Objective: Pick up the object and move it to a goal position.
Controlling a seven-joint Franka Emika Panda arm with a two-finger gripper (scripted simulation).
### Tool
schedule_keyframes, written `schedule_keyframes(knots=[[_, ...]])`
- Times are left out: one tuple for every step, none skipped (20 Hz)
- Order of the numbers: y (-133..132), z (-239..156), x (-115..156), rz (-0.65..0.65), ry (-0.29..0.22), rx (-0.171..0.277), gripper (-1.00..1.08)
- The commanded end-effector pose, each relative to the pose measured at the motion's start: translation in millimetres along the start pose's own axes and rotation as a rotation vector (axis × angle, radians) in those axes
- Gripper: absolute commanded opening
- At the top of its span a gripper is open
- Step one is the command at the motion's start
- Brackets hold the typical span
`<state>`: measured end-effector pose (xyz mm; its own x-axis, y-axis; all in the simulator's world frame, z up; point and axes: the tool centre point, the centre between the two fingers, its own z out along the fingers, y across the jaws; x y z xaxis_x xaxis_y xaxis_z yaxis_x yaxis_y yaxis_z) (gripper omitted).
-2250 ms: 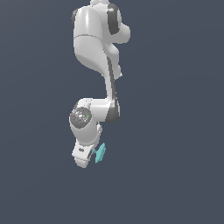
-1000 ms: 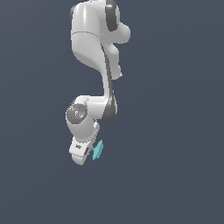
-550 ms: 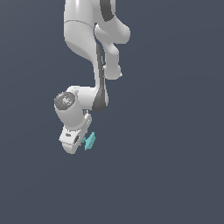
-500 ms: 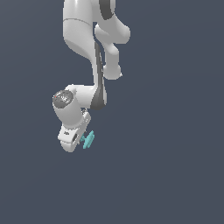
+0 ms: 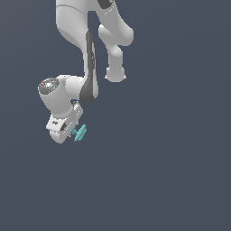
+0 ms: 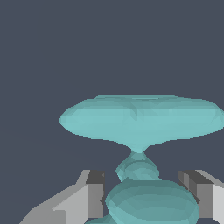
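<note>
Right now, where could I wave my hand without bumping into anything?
Almost anywhere: plain dark background fills the exterior view's right and everything below the gripper. The crowded part is the upper part of the exterior view's left, where the white arm hangs, with the teal object gripped at its lower end. In the wrist view only the object fills the space between the fingers.

Plain dark slate-blue backdrop: flat, uniform, fills exterior view edge to edge. No seam, edge or horizon line visible; surface or wall cannot tell. Same slate-blue backdrop fills wrist view, faint lighter diagonal band across lower part. No other non-task item in either view.
</note>
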<state>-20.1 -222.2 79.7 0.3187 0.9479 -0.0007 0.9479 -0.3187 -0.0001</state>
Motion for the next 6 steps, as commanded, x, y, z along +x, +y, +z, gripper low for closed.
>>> schedule_keyframes(knots=[[-5.2, -4.2, -12.1, -0.001, 0.0, 0.0, -1.0], [-6.5, -5.3, -15.5, -0.001, 0.0, 0.0, -1.0], [-7.4, -6.2, -18.1, -0.001, 0.0, 0.0, -1.0], [-8.1, -6.8, -20.0, -0.001, 0.0, 0.0, -1.0], [-8.5, -7.2, -21.1, -0.001, 0.0, 0.0, -1.0], [-8.6, -7.3, -21.5, -0.001, 0.0, 0.0, -1.0]])
